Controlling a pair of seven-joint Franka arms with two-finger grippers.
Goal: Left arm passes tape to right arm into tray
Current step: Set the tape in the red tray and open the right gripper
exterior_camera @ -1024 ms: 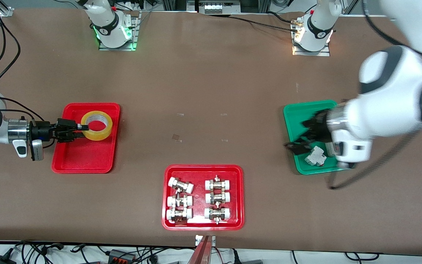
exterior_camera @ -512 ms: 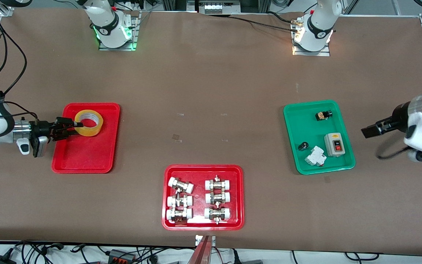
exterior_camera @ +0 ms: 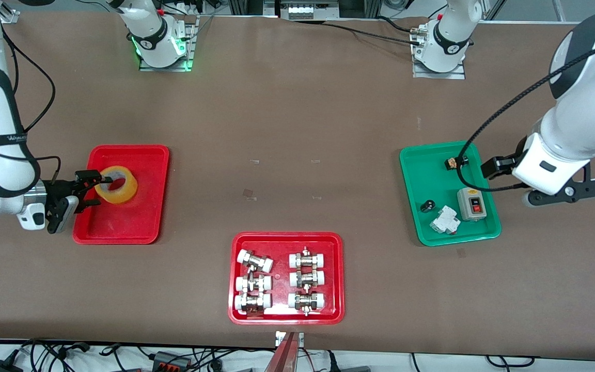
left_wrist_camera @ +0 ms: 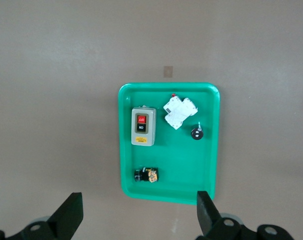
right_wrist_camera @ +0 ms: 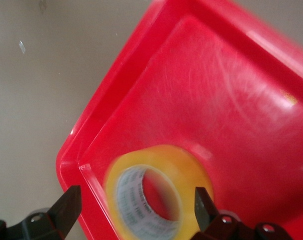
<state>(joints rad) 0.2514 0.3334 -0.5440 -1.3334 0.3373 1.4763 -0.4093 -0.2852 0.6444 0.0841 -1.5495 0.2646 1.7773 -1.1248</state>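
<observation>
The yellow tape [exterior_camera: 116,184] is in the plain red tray [exterior_camera: 137,227], in the part farther from the front camera, and looks blurred and tilted. My right gripper [exterior_camera: 92,190] is at the tray's rim toward the right arm's end, right beside the tape. Its fingers are spread wide. In the right wrist view the tape [right_wrist_camera: 156,192] shows between the open fingers of the right gripper [right_wrist_camera: 136,207], resting against the tray wall [right_wrist_camera: 106,125]. My left gripper [exterior_camera: 498,166] is up high over the green tray's edge, open and empty [left_wrist_camera: 136,220].
A green tray [exterior_camera: 416,170] [left_wrist_camera: 211,165] at the left arm's end holds a grey switch box [exterior_camera: 471,203], a white breaker and small black parts. A red tray [exterior_camera: 284,240] with several metal pipe fittings is nearest the front camera.
My right gripper carried the tape toward the right arm's end of the red tray and opened, letting it go. My left arm swung away from over the green tray and rose.
</observation>
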